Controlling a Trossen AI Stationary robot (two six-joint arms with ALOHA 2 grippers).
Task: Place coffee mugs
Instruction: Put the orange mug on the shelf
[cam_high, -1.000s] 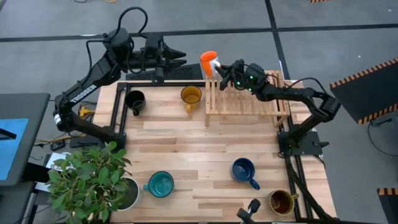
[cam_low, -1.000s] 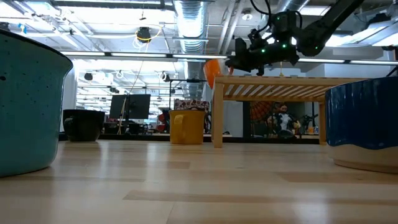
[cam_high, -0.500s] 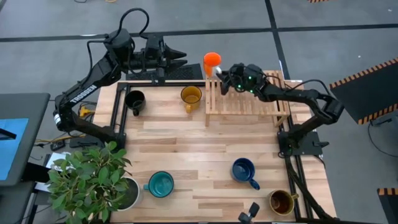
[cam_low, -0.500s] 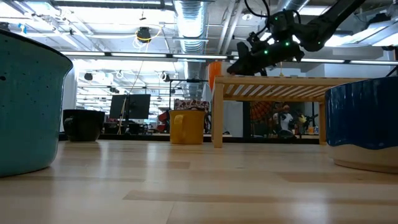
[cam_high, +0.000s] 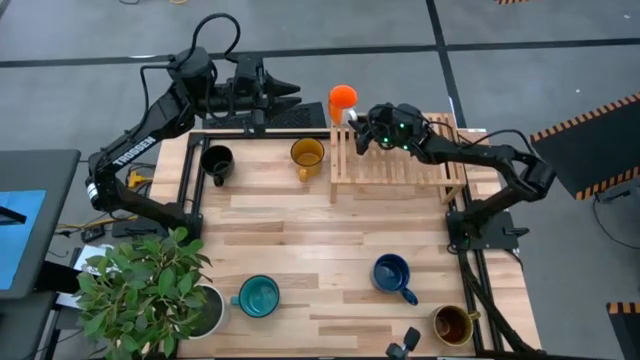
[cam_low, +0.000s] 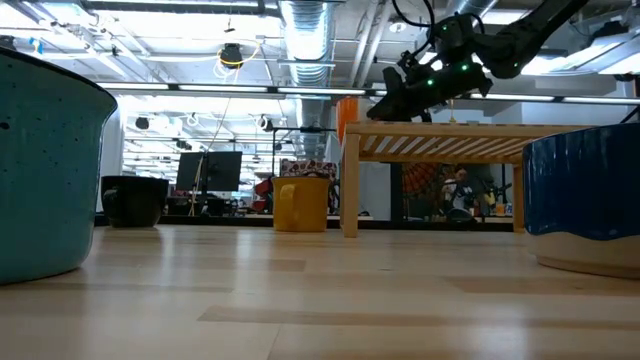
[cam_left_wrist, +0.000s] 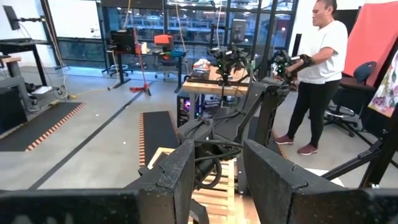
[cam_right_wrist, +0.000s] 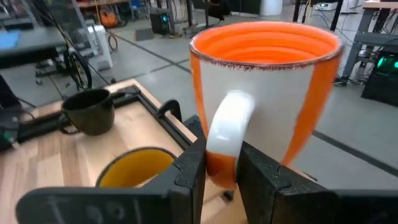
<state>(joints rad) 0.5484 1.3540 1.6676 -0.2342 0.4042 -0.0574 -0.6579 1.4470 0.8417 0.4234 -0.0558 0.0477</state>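
My right gripper (cam_high: 357, 118) is shut on the orange mug (cam_high: 343, 97) at the far-left corner of the wooden rack (cam_high: 395, 152). The low view shows the mug (cam_low: 345, 108) just behind the rack's left post. The black mug (cam_high: 216, 161) and yellow mug (cam_high: 307, 153) stand upright on the far part of the table. The teal (cam_high: 258, 296), dark blue (cam_high: 392, 272) and olive-brown (cam_high: 452, 323) mugs stand near the near edge. My left gripper (cam_high: 290, 95) waits open beyond the table's far edge. My right gripper pinches the orange mug's pale handle (cam_right_wrist: 225, 127) between its two fingers (cam_right_wrist: 191, 165). They come about level from the table's right side. The mug is upright with its mouth up, over the rack's far-left corner. Whether its base touches the rack, I cannot tell.
A white pot with a leafy plant (cam_high: 150, 290) fills the near-left corner. The black frame rails (cam_high: 190, 170) run along the table's left and far edges. Bare wood lies in the table's middle (cam_high: 320, 225). A person (cam_left_wrist: 317, 68) stands in the room beyond.
My right gripper has turned at the wrist and shifted slightly toward the near edge. The orange mug has come from a tilt, with its pale side showing, to upright with its mouth up.
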